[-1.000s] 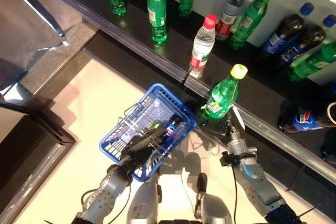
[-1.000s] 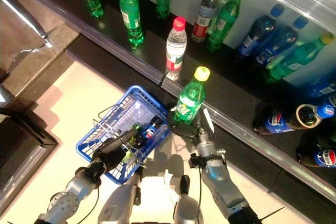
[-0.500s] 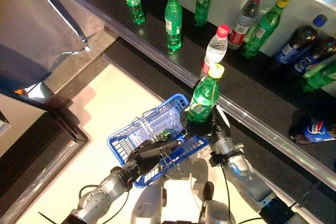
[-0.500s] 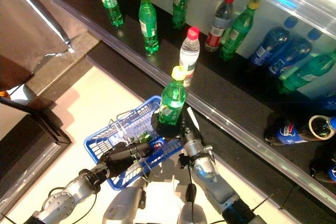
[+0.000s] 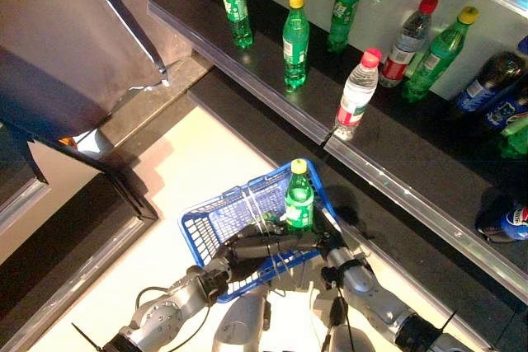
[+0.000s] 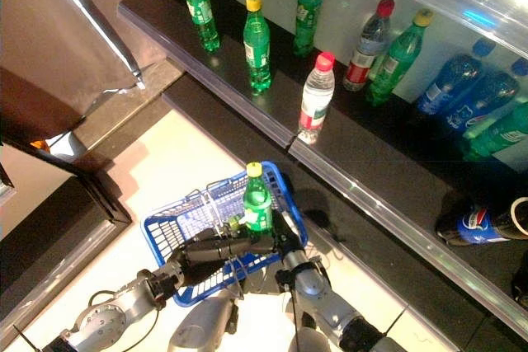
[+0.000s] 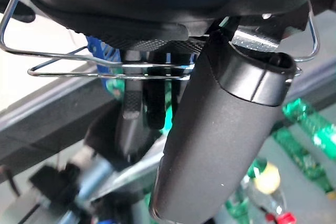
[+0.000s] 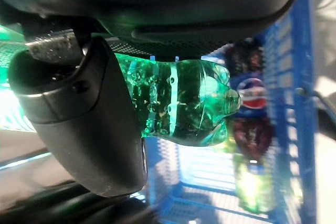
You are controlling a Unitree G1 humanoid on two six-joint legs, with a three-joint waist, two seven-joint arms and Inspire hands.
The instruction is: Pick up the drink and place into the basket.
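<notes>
My right hand (image 5: 328, 245) is shut on a green bottle (image 5: 299, 197) with a yellow cap and holds it upright over the near right corner of the blue basket (image 5: 206, 228). In the right wrist view the bottle's base (image 8: 178, 103) hangs above a dark cola bottle (image 8: 252, 100) and a green drink (image 8: 252, 182) lying in the basket. My left hand (image 5: 264, 246) is shut on the basket's thin wire handles (image 7: 105, 69) and holds the basket up in front, just left of the right hand.
A dark two-step shelf runs diagonally behind the basket, with a metal front rail (image 5: 396, 187). On it stand green bottles (image 5: 294, 39), a clear water bottle (image 5: 356, 96) and dark cola bottles (image 5: 487, 80). A dark panel (image 5: 66, 47) stands at the left.
My right hand has carried the green bottle from the shelf's edge leftward and down to over the basket. The camera has shifted too. The left hand keeps its hold on the handles.
</notes>
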